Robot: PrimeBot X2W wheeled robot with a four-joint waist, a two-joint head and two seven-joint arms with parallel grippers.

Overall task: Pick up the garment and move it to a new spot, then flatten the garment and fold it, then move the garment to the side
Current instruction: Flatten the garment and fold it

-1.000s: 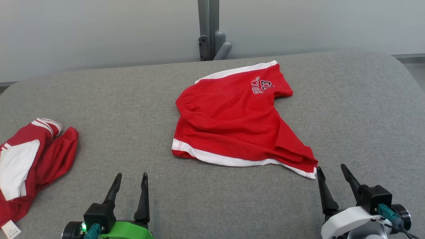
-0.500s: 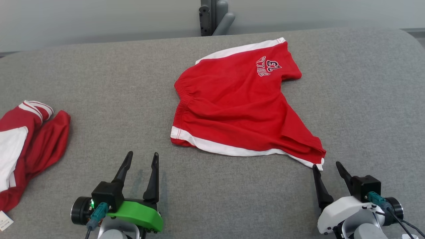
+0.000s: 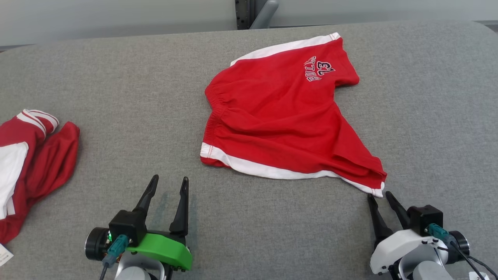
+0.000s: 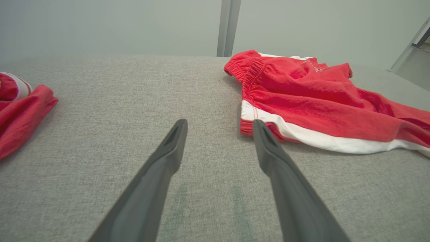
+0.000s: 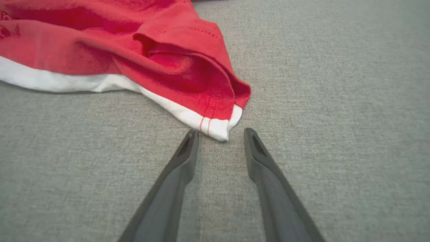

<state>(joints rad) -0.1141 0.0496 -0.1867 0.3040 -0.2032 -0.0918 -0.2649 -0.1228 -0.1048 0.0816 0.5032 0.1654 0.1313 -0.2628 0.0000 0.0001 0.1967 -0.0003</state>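
We find bare grey surface [image 3: 128,97] on every side of the red shorts [image 3: 280,116]; well left of the shorts lies a second red garment [image 3: 35,163]; behind them, a grey post [image 3: 242,15].

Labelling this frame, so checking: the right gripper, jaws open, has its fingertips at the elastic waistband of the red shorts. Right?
Not the waistband: the right gripper, jaws open, has its fingertips at the white-trimmed corner of the red shorts, as the right wrist view shows. The gathered waistband is at the shorts' opposite end in the head view.
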